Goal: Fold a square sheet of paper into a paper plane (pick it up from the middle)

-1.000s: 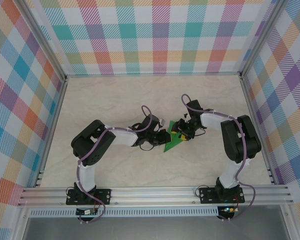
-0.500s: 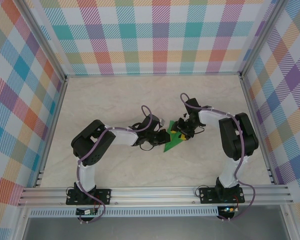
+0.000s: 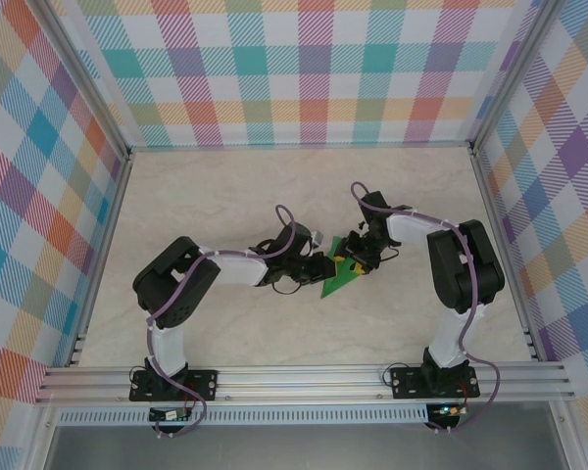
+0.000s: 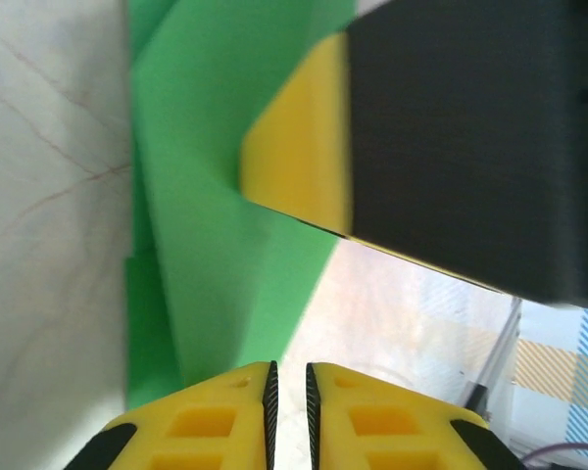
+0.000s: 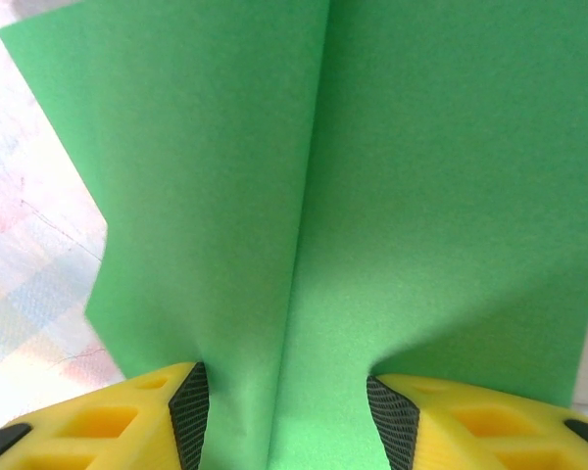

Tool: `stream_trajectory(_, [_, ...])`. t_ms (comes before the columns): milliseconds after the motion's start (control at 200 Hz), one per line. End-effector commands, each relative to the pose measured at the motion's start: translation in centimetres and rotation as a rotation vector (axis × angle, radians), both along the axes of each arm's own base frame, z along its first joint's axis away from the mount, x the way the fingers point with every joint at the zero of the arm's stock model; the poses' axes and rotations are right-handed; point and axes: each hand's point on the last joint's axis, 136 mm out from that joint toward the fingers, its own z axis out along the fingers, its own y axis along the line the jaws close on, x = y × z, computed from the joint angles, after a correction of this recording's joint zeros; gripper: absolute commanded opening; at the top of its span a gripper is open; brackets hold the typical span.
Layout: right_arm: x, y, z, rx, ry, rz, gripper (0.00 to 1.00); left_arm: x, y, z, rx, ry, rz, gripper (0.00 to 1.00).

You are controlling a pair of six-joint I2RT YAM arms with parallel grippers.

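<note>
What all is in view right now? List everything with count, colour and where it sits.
green paper: one, bright green, creased, mid-table between the grippers
table: one, beige marbled, under everything
walls: three, pastel checks, left, back, right
frame rail: one, silver, near edge
left arm: one, black and white, near left
right arm: one, black and white, near right
left gripper: one, yellow-black, at the paper's left
right gripper: one, yellow-black, part open on the paper
</note>
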Motion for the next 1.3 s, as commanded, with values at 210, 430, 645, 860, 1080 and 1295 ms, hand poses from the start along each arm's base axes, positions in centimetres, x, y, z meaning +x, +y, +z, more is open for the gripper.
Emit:
stream_trajectory(210, [-4.7, -5.5, -6.9, -0.297, 0.179, -0.013, 0.53, -2.3, -0.3, 1.3, -0.057, 0.053, -0.029, 0.18])
stream_trajectory(430, [-4.8, -5.6, -6.9, -0.306, 0.187, -0.017, 0.53, -2.9, -0.8, 0.5, -0.047, 0.083, -0.054, 0.18])
stream_trajectory(645, [-4.9, -5.8, -6.9, -0.317, 0.193, -0.025, 0.54, -3.2, -1.0, -0.8, -0.012, 0.104, -0.068, 0.18])
stream_trajectory(860, [-5.1, -6.0, -7.1, -0.331, 0.204, -0.030, 0.54, -3.1, -0.4, -1.8, 0.031, 0.108, -0.053, 0.18])
stream_trajectory(1080, [-5.4, -6.5, -7.4, -0.353, 0.215, -0.032, 0.53, -2.9, -0.1, -2.4, 0.061, 0.106, -0.039, 0.17])
stream_trajectory(1295, [-5.6, -6.7, -7.6, -0.369, 0.227, -0.042, 0.53, -2.9, 0.1, -2.7, 0.075, 0.107, -0.034, 0.17])
